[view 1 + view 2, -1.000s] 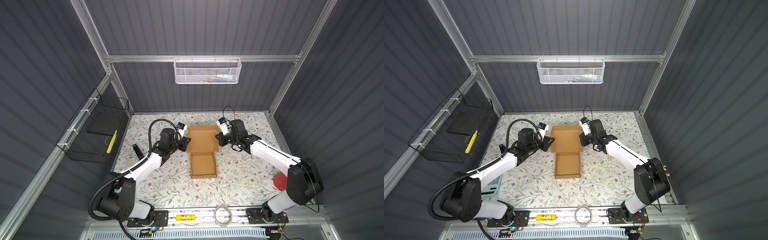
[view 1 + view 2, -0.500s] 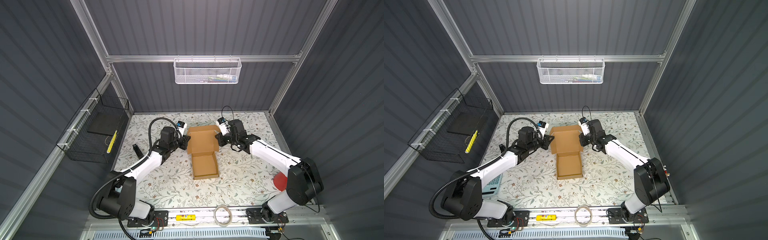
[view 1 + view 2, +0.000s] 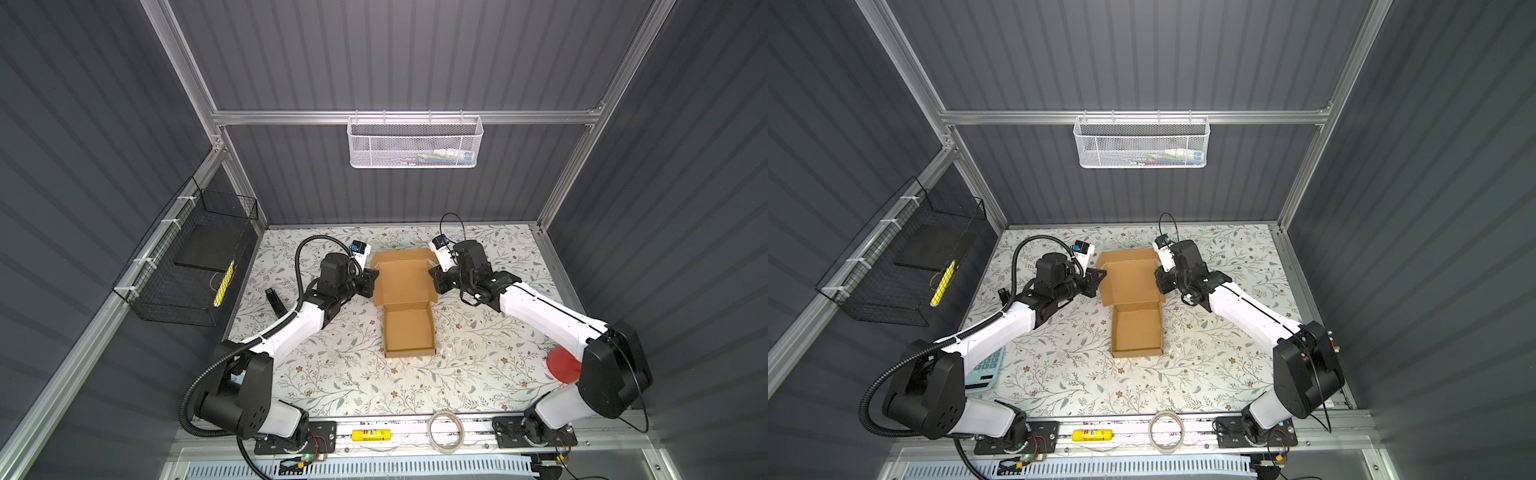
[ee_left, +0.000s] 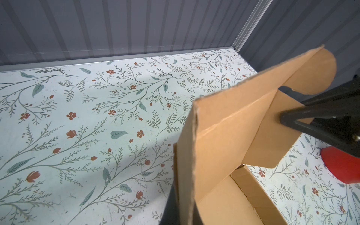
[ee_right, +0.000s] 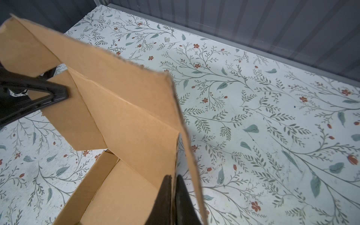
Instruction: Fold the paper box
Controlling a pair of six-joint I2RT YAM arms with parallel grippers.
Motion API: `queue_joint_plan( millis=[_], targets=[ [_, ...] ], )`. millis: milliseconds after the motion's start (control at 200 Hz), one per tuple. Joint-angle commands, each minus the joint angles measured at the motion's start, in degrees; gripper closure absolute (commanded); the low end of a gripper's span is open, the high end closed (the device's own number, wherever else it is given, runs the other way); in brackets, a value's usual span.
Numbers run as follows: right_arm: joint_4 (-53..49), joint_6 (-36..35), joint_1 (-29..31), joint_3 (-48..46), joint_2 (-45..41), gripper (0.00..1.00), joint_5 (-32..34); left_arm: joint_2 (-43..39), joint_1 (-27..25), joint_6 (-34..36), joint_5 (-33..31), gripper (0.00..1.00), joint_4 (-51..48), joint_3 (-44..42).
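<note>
We see the paper box (image 3: 409, 332) in the middle of the flowered table (image 3: 332, 374), its shallow tray already formed and its lid (image 3: 402, 277) tilted up at the far end. The left gripper (image 3: 372, 284) pinches the lid's left side flap, fingers (image 4: 170, 210) closed tight on the cardboard edge. The right gripper (image 3: 434, 283) pinches the right flap the same way. We judge the step in hand is closing the lid. Next, both arms would need to swing it forward together, flaps turned inward, so they tuck inside the tray walls.
</note>
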Motion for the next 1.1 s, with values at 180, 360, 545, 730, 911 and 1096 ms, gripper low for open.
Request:
queue_joint_plan(
  millis=[180, 360, 545, 730, 911, 1096],
  targets=[
    [3.4, 1.2, 5.1, -0.9, -0.4, 0.89, 9.8, 1.3, -0.1, -9.3, -1.3, 1.0, 6.8, 0.1],
    [6.6, 3.4, 5.7, -2.4, 0.2, 0.89, 11.7, 0.9, -0.2, -11.6, -1.6, 1.0, 8.9, -0.9],
    [8.5, 5.3, 6.4, -2.7, 0.5, 0.86, 13.4, 0.0, -0.4, -12.5, -2.0, 1.0, 10.7, -2.5],
    [8.8, 6.1, 6.9, -2.3, 1.2, 0.84, 13.9, -0.3, -0.9, -13.3, -2.2, 1.0, 11.9, -3.4],
    [9.9, 6.0, 7.8, -3.4, 1.7, 0.87, 15.9, -0.4, -1.4, -14.5, -2.7, 1.0, 12.7, -3.5],
    [11.2, 6.4, 8.2, -4.7, 2.2, 0.87, 16.9, -1.0, -2.3, -15.4, -3.5, 0.98, 12.7, -3.7]
  ],
)
